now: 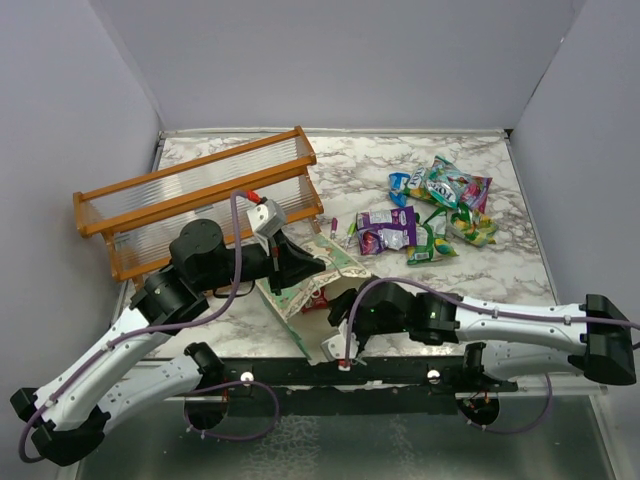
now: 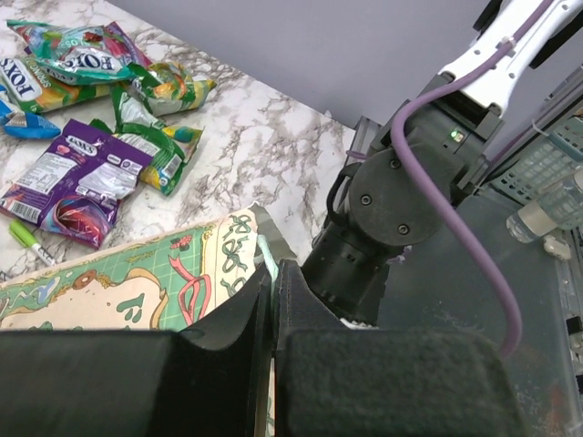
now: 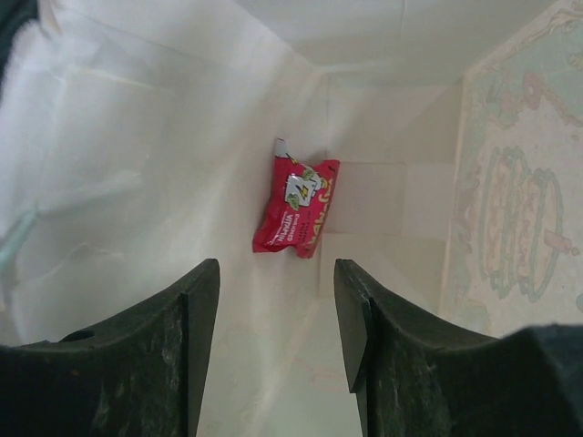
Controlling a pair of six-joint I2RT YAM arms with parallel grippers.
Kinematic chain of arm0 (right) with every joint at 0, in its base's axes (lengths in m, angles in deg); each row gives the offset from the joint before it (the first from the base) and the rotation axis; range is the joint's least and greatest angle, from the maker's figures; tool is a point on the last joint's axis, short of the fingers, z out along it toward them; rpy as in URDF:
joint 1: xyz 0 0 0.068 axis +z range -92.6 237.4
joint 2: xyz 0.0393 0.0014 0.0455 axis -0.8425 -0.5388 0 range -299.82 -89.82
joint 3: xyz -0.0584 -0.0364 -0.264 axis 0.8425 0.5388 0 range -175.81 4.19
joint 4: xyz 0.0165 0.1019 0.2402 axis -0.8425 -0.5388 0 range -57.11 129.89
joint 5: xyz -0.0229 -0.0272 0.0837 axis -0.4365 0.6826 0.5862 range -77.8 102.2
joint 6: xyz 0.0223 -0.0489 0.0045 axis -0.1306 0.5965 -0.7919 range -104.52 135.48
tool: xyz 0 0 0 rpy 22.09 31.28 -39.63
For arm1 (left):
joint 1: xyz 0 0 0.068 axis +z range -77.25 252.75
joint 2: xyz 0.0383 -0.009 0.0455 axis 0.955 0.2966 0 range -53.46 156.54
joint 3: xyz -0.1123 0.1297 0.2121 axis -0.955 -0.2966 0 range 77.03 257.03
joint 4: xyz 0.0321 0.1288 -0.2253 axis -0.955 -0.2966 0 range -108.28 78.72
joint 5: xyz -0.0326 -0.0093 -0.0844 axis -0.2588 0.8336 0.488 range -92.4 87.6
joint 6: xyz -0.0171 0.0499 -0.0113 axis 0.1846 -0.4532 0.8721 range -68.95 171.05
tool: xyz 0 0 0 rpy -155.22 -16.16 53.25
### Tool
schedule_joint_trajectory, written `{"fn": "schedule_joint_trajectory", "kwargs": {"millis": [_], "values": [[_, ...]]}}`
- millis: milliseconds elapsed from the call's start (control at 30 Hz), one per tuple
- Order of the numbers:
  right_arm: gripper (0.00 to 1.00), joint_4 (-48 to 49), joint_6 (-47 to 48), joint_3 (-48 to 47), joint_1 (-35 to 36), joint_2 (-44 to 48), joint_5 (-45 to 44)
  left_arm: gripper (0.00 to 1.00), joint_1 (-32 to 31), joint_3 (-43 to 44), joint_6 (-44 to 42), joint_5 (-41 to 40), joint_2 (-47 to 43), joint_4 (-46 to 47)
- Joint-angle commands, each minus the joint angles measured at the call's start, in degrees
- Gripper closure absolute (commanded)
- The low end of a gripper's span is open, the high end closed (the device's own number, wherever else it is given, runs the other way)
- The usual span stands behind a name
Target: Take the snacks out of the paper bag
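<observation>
The paper bag (image 1: 300, 283) lies on its side on the marble table (image 1: 520, 270), in the lower middle of the top view. Its mouth is turned toward the lower edge of the frame. The outside is mint-green with a drawn pattern, and the inside is cream-white.

In the right wrist view one small red packet (image 3: 296, 209) with yellow letters lies deep in the bag, at its far end, near the middle of the frame. It is shiny and a little crumpled.

The right claw (image 3: 275, 309) is inside the mouth of the bag. Its two fingers stand apart at the bottom of the frame, and nothing is between them. The red packet is ahead of the gap, higher in the frame, and it does not touch the fingers.

The left claw (image 2: 273, 305) is closed and pinches the cord handle of the bag.

The other snacks (image 1: 440, 205) lie in a loose heap on the table, in the upper right of the top view, well apart from the bag. They are purple, blue, teal-white and green-yellow packets.
</observation>
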State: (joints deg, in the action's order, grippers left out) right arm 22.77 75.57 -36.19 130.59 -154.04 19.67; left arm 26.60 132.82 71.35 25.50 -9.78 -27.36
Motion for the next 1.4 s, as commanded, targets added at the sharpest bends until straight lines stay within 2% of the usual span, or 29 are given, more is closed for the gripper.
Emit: {"fn": "schedule_joint_trajectory", "kwargs": {"millis": [0,300,633,833,1133,1200,1367], "values": [[0.49,5.8,-2.37,-1.5,0.5,-2.53,-3.76,1.0,0.13,-0.46,0.88,2.31,-1.39,1.72],[0.56,6.96,-6.24,-3.38,0.53,-8.2,-7.98,1.0,0.1,-0.19,1.95,3.0,-1.08,2.79],[0.5,9.46,-9.79,-3.79,0.51,-12.48,-9.31,1.0,0.11,-1.03,3.73,4.36,-0.15,5.96],[0.49,15.82,-13.29,-1.25,0.39,-13.73,-11.97,1.0,0.15,-1.12,4.43,5.19,0.01,6.6],[0.55,24.88,-15.56,3.74,-0.39,-13.38,-17.0,1.0,0.09,-0.45,4.1,4.3,-0.44,5.78],[0.54,24.57,-14.59,3.22,-0.46,-13.53,-14.34,1.0,0.13,-0.27,4.07,4.43,-0.19,5.94],[0.43,24.8,-13.03,2.96,-0.46,-15.27,-8.81,1.0,0.12,0.47,3.97,4.72,0.41,5.94]]}}
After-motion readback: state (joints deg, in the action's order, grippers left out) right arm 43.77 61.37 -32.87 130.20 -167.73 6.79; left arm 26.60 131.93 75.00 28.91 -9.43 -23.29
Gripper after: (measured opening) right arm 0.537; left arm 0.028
